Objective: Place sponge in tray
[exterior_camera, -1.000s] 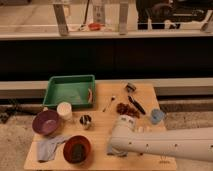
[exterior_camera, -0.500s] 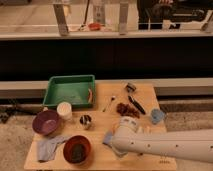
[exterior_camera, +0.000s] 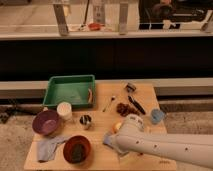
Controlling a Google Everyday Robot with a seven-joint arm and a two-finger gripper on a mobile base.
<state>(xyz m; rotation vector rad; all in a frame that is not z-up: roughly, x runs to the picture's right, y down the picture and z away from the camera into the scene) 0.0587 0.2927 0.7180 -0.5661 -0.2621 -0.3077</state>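
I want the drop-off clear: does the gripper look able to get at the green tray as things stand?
Probably yes. The gripper is low near the table's front edge, right of the red bowl. The green tray lies open-topped at the back left; only the white cup and metal cup stand between.

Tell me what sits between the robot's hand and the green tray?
A metal cup, in the camera view; the gripper is just right of the red bowl.
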